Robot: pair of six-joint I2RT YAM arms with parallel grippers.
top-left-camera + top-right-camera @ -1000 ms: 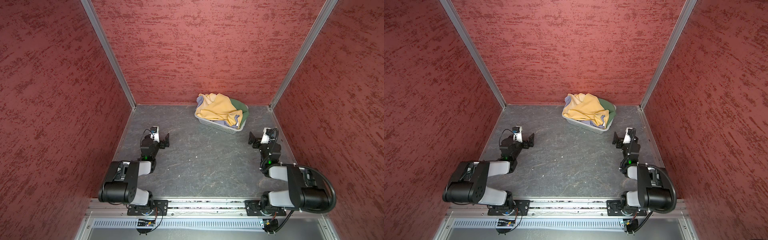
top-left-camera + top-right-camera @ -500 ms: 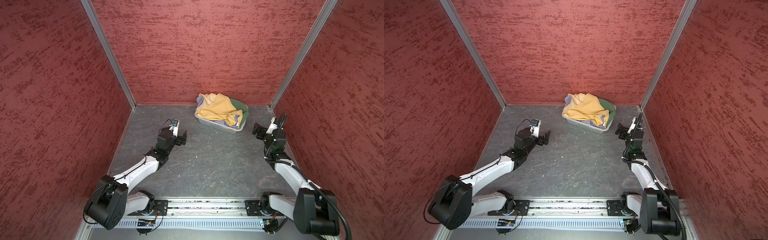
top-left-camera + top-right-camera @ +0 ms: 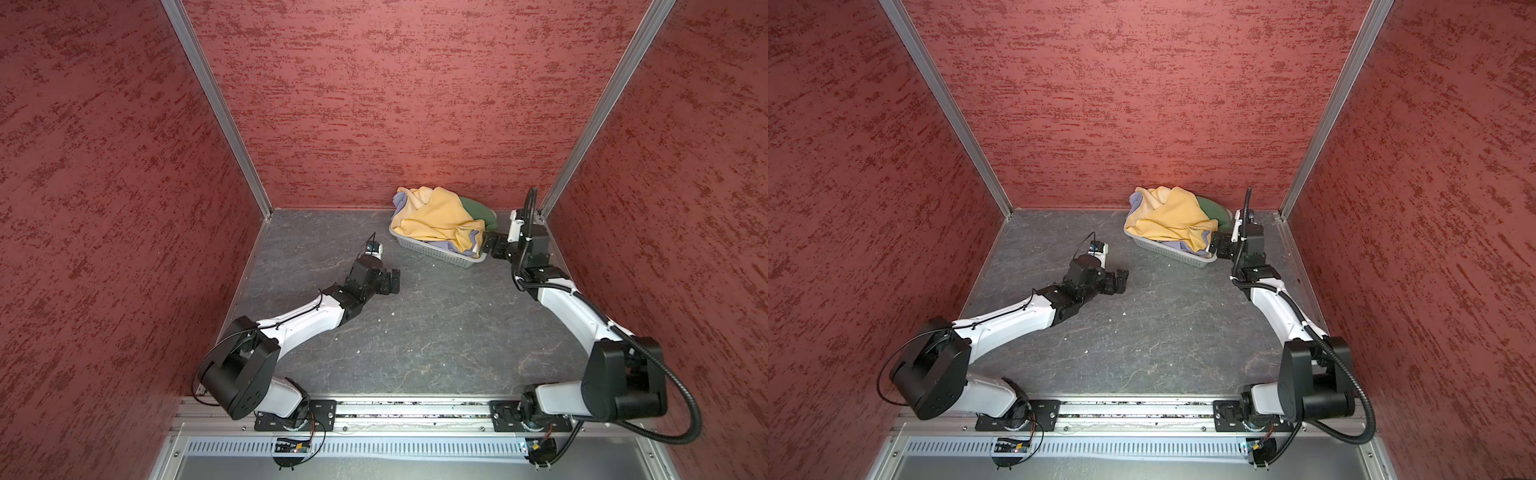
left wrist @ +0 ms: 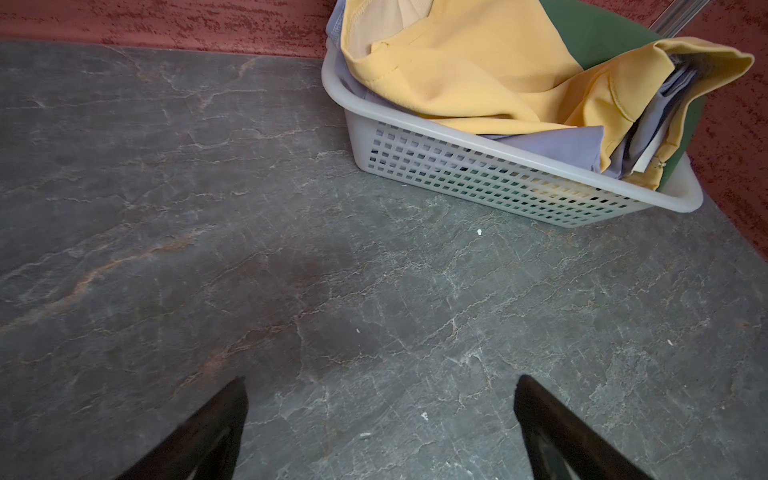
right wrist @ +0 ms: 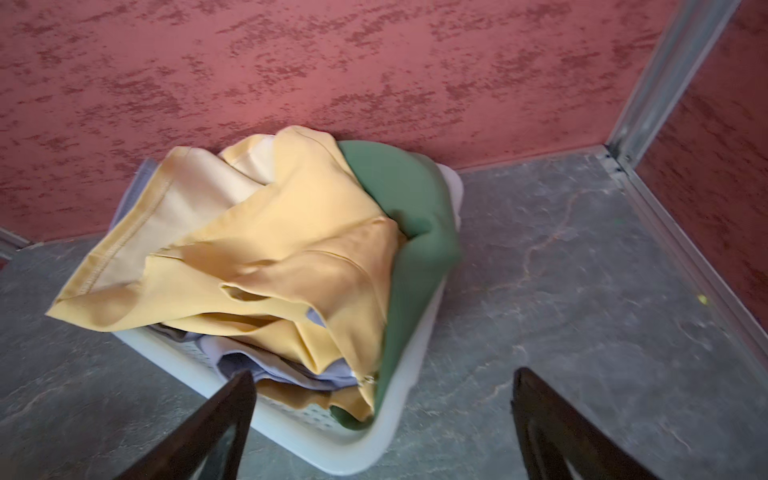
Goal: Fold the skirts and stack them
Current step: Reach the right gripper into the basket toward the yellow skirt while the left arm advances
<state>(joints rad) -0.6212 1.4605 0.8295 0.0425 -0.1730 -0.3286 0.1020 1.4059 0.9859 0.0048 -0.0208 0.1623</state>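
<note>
Skirts (image 3: 440, 220), all three, lie crumpled together in the basket (image 4: 457, 166) at the far edge of the table (image 3: 415, 340), a little right of the middle, none folded, so the job looks barely begun

What could go wrong, as I judge it: the left gripper (image 4: 380, 382), nearest, hangs over bare table with jaws spread wide and empty. It is well apart from the basket, so it cannot steady it if it shifts. The right gripper (image 5: 382, 374), farther on, is likewise spread wide and holds nothing. Its jaws straddle the basket's near corner, so closing there could pinch plastic rim along with cloth, and a lift would then drag or tip the light basket. The garments overlap, so one bite may catch two layers and haul out more than one. The wall (image 5: 374, 62) just behind leaves little room to pull clear

As to place: in both top views the basket lies farther off and to the right of the left gripper, across open table. Just past the right gripper the green skirt (image 5: 399, 187) hangs over the rim and the lilac skirt (image 5: 291, 370) shows beside it. The yellow skirt (image 5: 291, 232) drapes over both towards the wall. Whether a finger touches the rim I cannot tell
</note>
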